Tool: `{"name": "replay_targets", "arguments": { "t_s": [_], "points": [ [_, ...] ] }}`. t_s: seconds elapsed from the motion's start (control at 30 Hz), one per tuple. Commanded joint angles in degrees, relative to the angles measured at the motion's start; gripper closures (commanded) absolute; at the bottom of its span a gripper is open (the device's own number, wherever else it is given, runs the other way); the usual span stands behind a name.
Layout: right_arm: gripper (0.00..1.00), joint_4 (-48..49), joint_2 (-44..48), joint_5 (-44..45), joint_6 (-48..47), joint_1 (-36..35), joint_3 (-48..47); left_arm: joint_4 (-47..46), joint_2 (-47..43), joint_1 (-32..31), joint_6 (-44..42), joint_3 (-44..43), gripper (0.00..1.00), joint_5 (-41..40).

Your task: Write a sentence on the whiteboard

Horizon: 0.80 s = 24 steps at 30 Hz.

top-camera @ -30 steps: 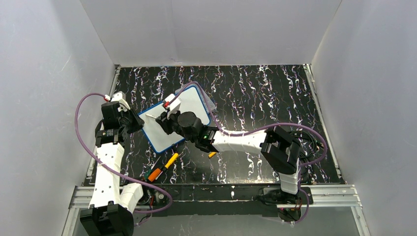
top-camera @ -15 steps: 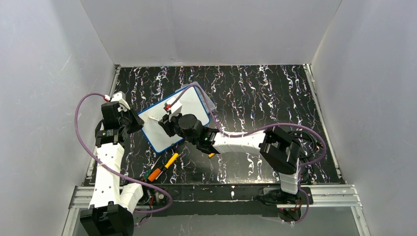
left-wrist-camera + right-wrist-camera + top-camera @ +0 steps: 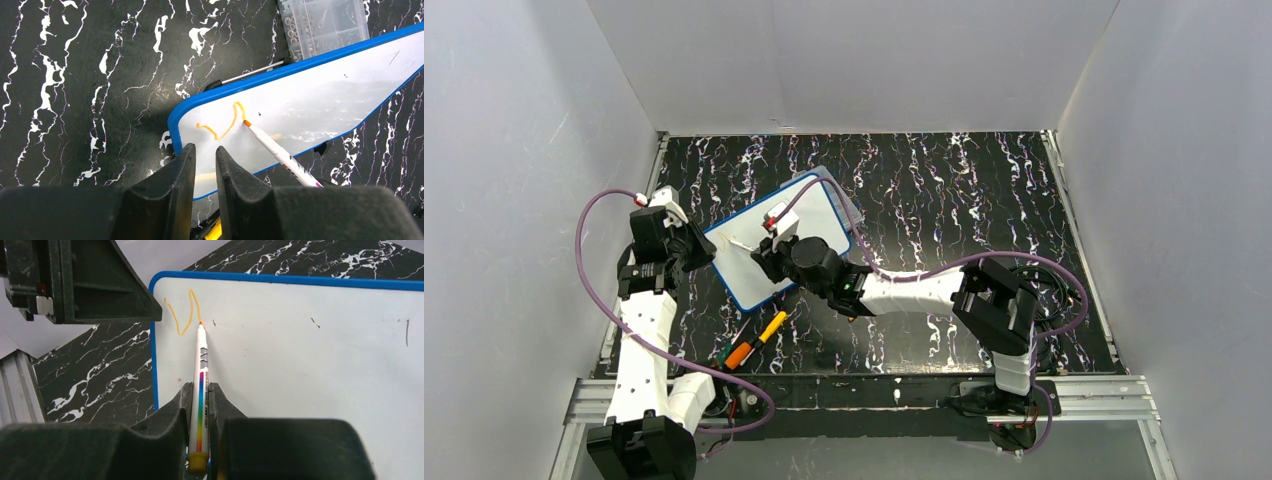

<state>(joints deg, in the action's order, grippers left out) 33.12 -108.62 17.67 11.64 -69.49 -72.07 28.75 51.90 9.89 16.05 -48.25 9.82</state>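
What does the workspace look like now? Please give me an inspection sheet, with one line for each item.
Surface: black table with white veins.
Job's things: whiteboard sits at an angle to the table's edges; sentence is only one orange squiggle near a corner.
Clutter: clear box behind the board; spare orange pen on the table near the left arm.
Grippers: right gripper shut on the marker, its tip on the board; left gripper over the board's corner, jaws narrowly apart, contact unclear.
Cables: purple cable loops beside the left arm; another by the right arm.
Surroundings: white walls on three sides; metal rail at the near edge.
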Motion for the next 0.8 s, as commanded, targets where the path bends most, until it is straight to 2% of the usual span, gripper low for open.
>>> {"name": "replay_targets", "arguments": {
  "t_s": [0.0, 0.77],
  "points": [
    [0.99, 0.88, 2.77, 1.49, 0.39, 0.07, 1.56, 0.65, -1.07, -0.07, -0.53, -0.42, 0.79, -0.76],
    [0.99, 0.81, 3.93, 1.62, 0.58, -0.60, 3.07, 0.60, -1.04, 0.13, -0.29, -0.71, 0.78, -2.09]
  ]
}}
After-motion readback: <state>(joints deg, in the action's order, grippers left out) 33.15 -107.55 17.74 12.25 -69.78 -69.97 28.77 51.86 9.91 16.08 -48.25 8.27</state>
